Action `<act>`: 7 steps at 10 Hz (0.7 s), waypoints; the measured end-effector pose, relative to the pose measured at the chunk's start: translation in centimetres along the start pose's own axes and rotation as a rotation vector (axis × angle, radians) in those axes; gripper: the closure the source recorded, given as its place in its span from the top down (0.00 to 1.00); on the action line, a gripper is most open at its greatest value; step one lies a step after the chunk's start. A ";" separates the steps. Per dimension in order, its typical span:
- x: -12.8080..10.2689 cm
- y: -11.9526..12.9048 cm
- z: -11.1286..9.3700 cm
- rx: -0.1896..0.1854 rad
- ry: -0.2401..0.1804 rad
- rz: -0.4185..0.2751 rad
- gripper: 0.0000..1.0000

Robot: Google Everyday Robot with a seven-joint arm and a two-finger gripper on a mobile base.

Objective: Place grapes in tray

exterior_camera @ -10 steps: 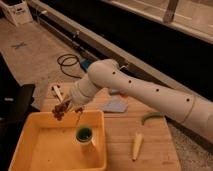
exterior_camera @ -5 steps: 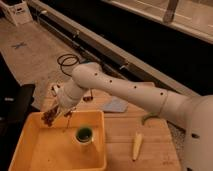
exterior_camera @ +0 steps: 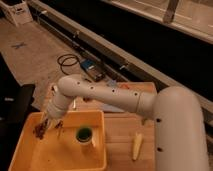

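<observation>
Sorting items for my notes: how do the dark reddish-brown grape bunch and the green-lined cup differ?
The dark grape bunch is lumpy and hangs at the gripper over the yellow plastic tray's left end; the green-lined cup is round, pale-walled, and stands upright near the tray's right side. Both are within the tray's outline.

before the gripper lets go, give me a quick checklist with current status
1. Grapes at the gripper: ok, the dark bunch hangs at the fingertips.
2. Gripper over the tray: ok, it sits above the tray's left part, inside the rim.
3. Drop spot free: ok, bare yellow floor lies below the bunch.
4. Clear of the green-lined cup: ok, the cup stands apart to the right.
5. Grapes touching the tray floor: cannot tell.
6. Yellow corn-like item out of the way: ok, it lies on the wooden table outside the tray.
</observation>
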State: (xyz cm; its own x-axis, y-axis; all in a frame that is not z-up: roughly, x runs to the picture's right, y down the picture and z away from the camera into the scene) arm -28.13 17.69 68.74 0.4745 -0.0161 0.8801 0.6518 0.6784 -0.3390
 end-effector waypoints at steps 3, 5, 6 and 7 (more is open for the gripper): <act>1.0 1.4 0.7 -0.016 -0.036 0.038 0.51; 0.7 2.1 1.4 -0.025 -0.087 0.038 0.73; 0.5 2.5 1.9 -0.032 -0.113 0.036 0.78; 0.3 2.8 2.1 -0.033 -0.133 0.034 0.80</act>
State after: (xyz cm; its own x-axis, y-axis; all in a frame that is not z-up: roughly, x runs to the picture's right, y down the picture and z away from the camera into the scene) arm -27.40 21.19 68.76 0.4155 0.1051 0.9035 0.6567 0.6526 -0.3780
